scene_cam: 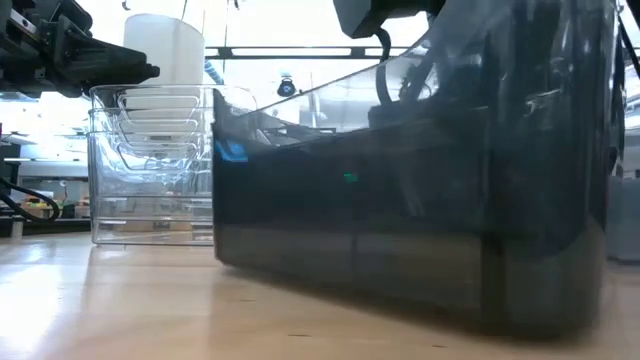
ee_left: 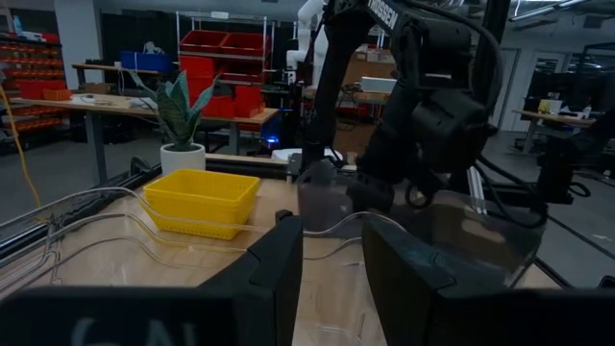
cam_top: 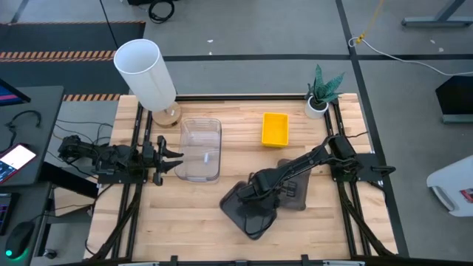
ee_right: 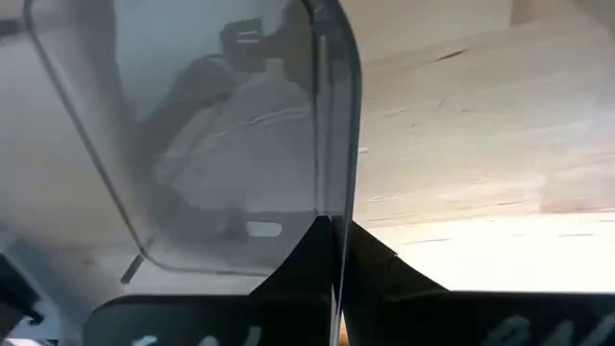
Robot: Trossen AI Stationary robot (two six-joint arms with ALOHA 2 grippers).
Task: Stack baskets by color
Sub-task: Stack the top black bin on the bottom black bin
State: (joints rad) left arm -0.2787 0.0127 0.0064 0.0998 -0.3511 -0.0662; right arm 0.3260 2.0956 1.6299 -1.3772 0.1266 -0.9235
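A stack of clear baskets (cam_top: 201, 150) stands left of the table's middle, and a yellow basket (cam_top: 275, 128) lies behind it to the right. A smoky dark grey basket (cam_top: 251, 213) sits askew near the front, filling the low view (scene_cam: 400, 230). Another dark grey basket (cam_top: 297, 193) lies right beside it, partly under the right arm. My right gripper (cam_top: 253, 191) points down at the askew basket's far rim, shut on it. My left gripper (cam_top: 168, 157) waits level and open at the clear stack's left end (ee_left: 332, 274). My right gripper pinches the dark grey basket's side wall at its rim (ee_right: 334, 207), one finger inside the basket and one outside. The fingers come from above, pointing steeply down, across the wall's edge. The basket's base is on the table or barely off it.
A tall white cylinder (cam_top: 146, 70) stands at the far left corner and a small potted plant (cam_top: 319, 100) at the far right. Bare wood lies along the front left and right of the yellow basket.
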